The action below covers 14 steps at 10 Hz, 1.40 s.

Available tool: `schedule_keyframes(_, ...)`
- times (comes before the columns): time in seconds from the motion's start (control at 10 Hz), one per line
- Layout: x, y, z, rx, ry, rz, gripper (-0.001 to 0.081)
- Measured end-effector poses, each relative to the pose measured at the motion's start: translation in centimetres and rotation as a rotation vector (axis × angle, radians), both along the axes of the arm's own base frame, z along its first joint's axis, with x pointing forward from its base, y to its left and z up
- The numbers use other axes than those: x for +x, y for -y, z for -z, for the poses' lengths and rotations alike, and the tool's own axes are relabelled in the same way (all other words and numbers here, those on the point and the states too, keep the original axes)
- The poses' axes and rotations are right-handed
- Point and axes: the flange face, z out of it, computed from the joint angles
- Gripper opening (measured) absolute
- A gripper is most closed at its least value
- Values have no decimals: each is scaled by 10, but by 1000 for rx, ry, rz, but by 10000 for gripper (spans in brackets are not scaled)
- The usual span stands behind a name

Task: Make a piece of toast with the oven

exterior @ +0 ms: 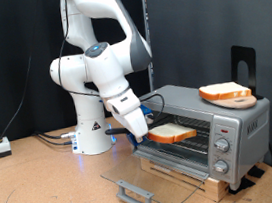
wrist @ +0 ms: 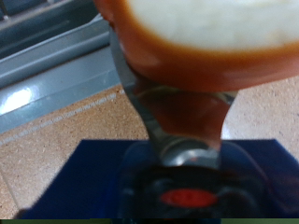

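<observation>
Gripper [exterior: 140, 131] fingers are seen closed on a spatula carrying the piece of toast [exterior: 171, 133], held level at centre frame in front of the oven [exterior: 204, 123], whose glass door [exterior: 151, 180] is folded down, seemingly so the rack can be reached.

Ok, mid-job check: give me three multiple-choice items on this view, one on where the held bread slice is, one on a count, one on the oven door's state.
1. Where is the piece of toast?
A. on the floor
B. on a spatula at the oven mouth
C. on the robot's base
2. How many bread slices show?
A. one
B. two
C. four
3. The oven door is:
A. shut
B. missing
C. folded down open

1 B: gripper fingers hold the spatula under it at the opening.
2 B: another slice rests on the oven's top.
3 C: the glass lies flat in front.
</observation>
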Motion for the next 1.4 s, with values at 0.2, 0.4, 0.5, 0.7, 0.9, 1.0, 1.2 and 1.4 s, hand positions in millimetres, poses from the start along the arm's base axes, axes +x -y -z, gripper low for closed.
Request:
schedule_keyframes(0.2, -1, -12, -1, -63, 46, -30, 395)
schedule_keyframes(0.4, 1, -14, 0, -129, 86, -42, 395)
schedule_keyframes(0.5, 3, -9, 0, -144, 95, -41, 395)
schedule_keyframes(0.7, 5, 2, 0, -149, 96, -20, 395)
schedule_keyframes(0.9, 9, 10, -4, -142, 102, -10, 395)
schedule_keyframes(1.0, 10, 13, -5, -136, 98, -10, 395)
schedule_keyframes(1.2, 10, 19, -6, -130, 95, -15, 395)
schedule_keyframes(1.4, 7, 19, -3, -116, 71, -16, 395)
